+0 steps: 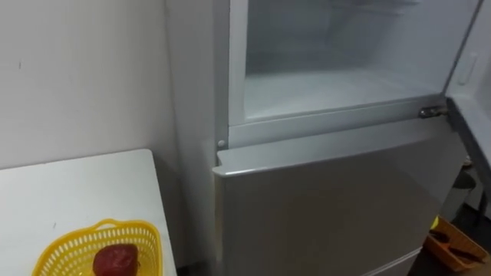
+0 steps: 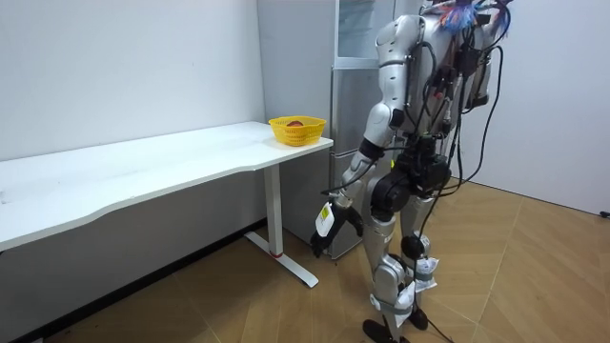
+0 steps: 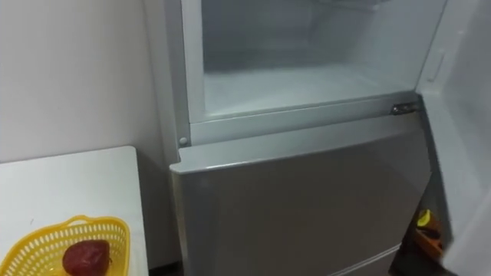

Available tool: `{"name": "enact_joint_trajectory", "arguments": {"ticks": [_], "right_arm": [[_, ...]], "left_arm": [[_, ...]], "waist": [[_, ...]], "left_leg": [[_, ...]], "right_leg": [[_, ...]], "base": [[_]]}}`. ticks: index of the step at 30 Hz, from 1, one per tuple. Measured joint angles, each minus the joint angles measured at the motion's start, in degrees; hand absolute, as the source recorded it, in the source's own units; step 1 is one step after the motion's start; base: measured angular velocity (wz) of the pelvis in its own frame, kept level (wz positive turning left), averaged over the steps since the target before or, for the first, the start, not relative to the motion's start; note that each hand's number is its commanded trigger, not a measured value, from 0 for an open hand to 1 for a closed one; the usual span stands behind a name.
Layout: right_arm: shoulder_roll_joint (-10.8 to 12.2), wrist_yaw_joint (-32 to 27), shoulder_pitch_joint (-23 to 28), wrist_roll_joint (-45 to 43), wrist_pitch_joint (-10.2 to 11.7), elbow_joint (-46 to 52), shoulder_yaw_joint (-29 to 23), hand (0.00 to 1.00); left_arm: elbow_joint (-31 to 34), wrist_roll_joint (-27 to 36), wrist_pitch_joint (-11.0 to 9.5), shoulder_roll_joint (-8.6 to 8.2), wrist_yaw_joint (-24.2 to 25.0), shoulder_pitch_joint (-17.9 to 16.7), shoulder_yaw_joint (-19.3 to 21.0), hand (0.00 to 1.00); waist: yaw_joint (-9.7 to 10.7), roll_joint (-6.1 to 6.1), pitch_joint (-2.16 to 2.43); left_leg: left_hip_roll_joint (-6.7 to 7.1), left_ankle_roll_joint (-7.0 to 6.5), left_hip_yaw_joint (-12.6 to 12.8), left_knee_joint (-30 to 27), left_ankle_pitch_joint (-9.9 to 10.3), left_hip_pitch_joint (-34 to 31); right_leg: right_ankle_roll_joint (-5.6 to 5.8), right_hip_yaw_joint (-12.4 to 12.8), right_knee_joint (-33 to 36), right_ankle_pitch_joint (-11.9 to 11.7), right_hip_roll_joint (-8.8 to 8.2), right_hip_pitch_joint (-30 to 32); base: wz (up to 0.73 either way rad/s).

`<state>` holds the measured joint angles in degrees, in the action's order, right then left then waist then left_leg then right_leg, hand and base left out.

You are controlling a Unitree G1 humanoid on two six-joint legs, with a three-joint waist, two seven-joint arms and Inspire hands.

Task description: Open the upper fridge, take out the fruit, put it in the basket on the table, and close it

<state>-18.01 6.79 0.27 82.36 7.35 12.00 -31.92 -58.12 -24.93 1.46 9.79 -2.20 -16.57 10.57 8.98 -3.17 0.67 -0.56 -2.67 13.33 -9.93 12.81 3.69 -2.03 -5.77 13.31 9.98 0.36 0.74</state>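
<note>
The two eye views looked down from the robot's head, very close to the open fridge (image 1: 330,207) and the table (image 1: 77,184) corner with the yellow basket (image 1: 65,253). The room view stood well back, faced the whole robot from its side, and saw the same fridge, table and basket

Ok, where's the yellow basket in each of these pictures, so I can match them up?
Left eye view: the yellow basket sits at the bottom left, on the white table.
Right eye view: the basket is in the bottom left corner, on the table.
Room view: the basket is near the centre, at the table end.
Shared landmark: the fridge beside that table end.
</note>
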Motion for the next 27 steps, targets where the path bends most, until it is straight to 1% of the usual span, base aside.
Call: {"name": "enact_joint_trajectory", "arguments": {"ticks": [1, 2, 4, 6, 8, 10, 12, 15, 19, 21, 25, 27], "right_arm": [[0.0, 0.5, -0.1, -0.4, -0.1, 0.0, 1.1, 0.0], [0.0, 1.3, -0.2, -1.0, -0.8, 0.0, 1.7, 0.0], [0.0, 1.9, -0.2, -2.7, -1.3, 0.0, 1.7, 0.0], [0.0, 2.1, -0.2, -4.2, -1.3, 0.0, 2.0, 0.0], [0.0, 2.1, -0.2, -4.9, -1.6, 0.0, 2.4, 0.0], [-0.2, 2.1, -0.3, -6.8, -2.0, 0.0, 3.1, 0.0], [-0.4, 2.1, -0.5, -8.8, -2.1, 0.0, 3.8, 0.0], [-0.9, 2.1, -1.6, -11.6, -2.1, 0.0, 4.1, 0.0], [-2.5, 2.0, -1.6, -14.1, -2.0, 0.1, 5.2, 0.0], [-2.9, 1.8, -1.6, -16.6, -2.0, 0.1, 6.3, 0.0], [-2.9, 0.1, -3.0, -22.5, -2.0, 0.1, 8.1, 0.0], [-2.9, -0.8, -4.1, -24.5, -2.0, 0.1, 8.2, 0.0]], "left_arm": [[0.0, 0.0, 0.0, 0.01, -0.1, 0.2, -0.1, 0.0], [-0.1, 0.0, 0.0, 0.02, -0.1, 0.3, -0.1, 0.0], [-0.1, 0.0, 0.0, 0.02, -0.1, 0.3, -0.1, 0.0], [-0.4, 0.0, 0.0, 0.1, -0.1, 0.3, -0.2, 0.0], [-0.6, 0.0, 0.3, 0.15, 0.0, 0.2, -0.3, 0.0], [-1.0, 0.0, 0.7, 0.18, 0.1, 0.4, -0.3, 0.0], [-2.0, 0.0, 0.7, 0.25, 0.2, 0.6, -0.5, 0.0], [-2.4, 0.0, 0.7, 0.28, 0.2, 0.9, -1.5, 0.0], [-2.6, 0.0, 0.7, 0.28, 0.3, 1.5, -1.9, 0.0], [-2.6, -0.1, 0.7, 0.27, 0.2, 1.7, -1.9, 0.0], [-2.5, -0.9, 0.8, 0.27, 0.0, 1.6, -1.8, 0.0], [-2.4, -1.5, 1.0, 0.26, 0.0, 1.5, -1.8, 0.0]], "waist": [[-0.3, -0.21, -0.02], [-0.8, -0.46, -0.01], [-1.5, -0.96, -0.01], [-1.6, -1.31, -0.08], [-1.6, -1.64, 0.03], [-1.7, -2.19, -0.23], [-1.7, -2.26, -0.32], [-2.1, -2.26, -0.31], [-3.8, -1.99, -0.17], [-4.4, -1.77, -0.07], [-5.6, -1.2, -0.29], [-5.7, -1.13, -0.34]], "left_leg": [[0.0, 0.0, 0.0, 0.0, 0.0, 0.1], [-0.01, 0.0, 0.0, -0.1, 0.0, 0.1], [0.0, 0.0, -0.2, -0.3, 0.0, 0.1], [0.06, -0.01, -0.9, -0.5, 0.0, 0.2], [0.06, -0.01, -1.3, -0.6, 0.0, 0.3], [0.06, 0.0, -1.9, -0.7, 0.0, 0.4], [0.06, 0.01, -2.2, -0.8, 0.0, 0.4], [0.05, 0.02, -2.4, -0.8, 0.0, 0.3], [0.01, 0.02, -2.5, -0.8, 0.0, 0.0], [0.01, 0.02, -2.5, -0.7, 0.0, 0.1], [0.01, 0.02, -2.6, -0.7, 0.0, -0.1], [0.01, 0.02, -2.7, -0.4, 0.0, -0.2]], "right_leg": [[0.0, 0.0, 0.2, 0.0, -0.01, 0.0], [-0.01, 0.0, 0.2, 0.0, -0.02, -0.1], [-0.01, -0.4, 0.2, 0.0, -0.12, -0.2], [-0.01, -0.9, -0.1, 0.0, -0.24, -0.7], [-0.02, -1.3, -0.7, 0.0, -0.26, -1.2], [-0.05, -1.9, -0.8, 0.0, -0.31, -1.7], [-0.06, -2.2, -1.4, 0.0, -0.31, -1.8], [-0.11, -2.3, -1.5, -0.1, -0.27, -1.7], [-0.12, -2.4, -1.5, -0.4, -0.19, -1.7], [-0.12, -2.3, -1.4, -0.4, -0.18, -1.7], [-0.12, -2.5, -1.3, -0.4, -0.21, -1.7], [-0.12, -2.8, -1.2, -0.4, -0.26, -1.7]], "base": [[0.0], [0.0], [0.07], [0.16], [0.12], [0.14], [0.09], [0.02], [0.0], [0.0], [0.01], [0.04]]}}
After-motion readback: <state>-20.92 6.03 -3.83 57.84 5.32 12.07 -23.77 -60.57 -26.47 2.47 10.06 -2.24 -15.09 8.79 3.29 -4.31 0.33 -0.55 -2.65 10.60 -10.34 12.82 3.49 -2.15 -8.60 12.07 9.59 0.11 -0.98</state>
